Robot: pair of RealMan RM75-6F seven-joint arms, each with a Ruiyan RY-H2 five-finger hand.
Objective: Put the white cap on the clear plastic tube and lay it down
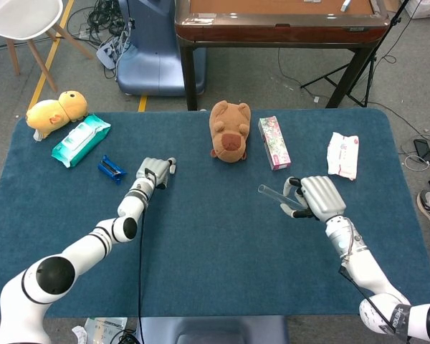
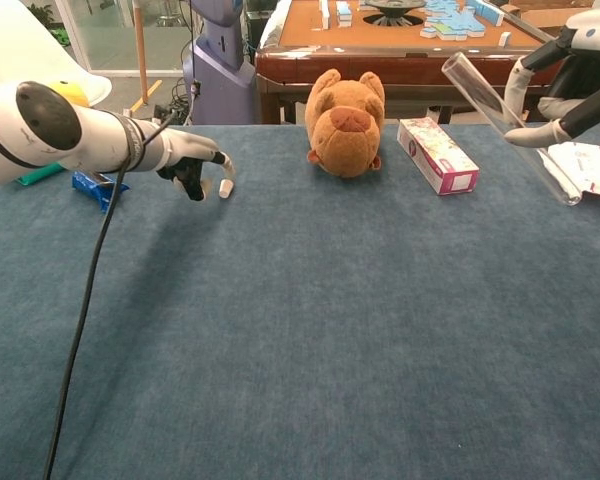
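The small white cap (image 1: 172, 165) (image 2: 225, 187) lies on the blue table cloth (image 1: 215, 244), left of centre. My left hand (image 1: 152, 172) (image 2: 190, 170) is right beside it, fingers curved over and around it; the cap still rests on the cloth. My right hand (image 1: 317, 198) (image 2: 570, 85) grips the clear plastic tube (image 1: 278, 197) (image 2: 505, 125) off the table, tilted, with its open end pointing up and to the left.
A brown plush (image 1: 229, 130) and a pink box (image 1: 274, 142) sit at the back middle. A white packet (image 1: 342, 155) lies back right. A blue object (image 1: 111, 169), a green wipes pack (image 1: 80, 140) and a yellow plush (image 1: 56, 111) lie back left.
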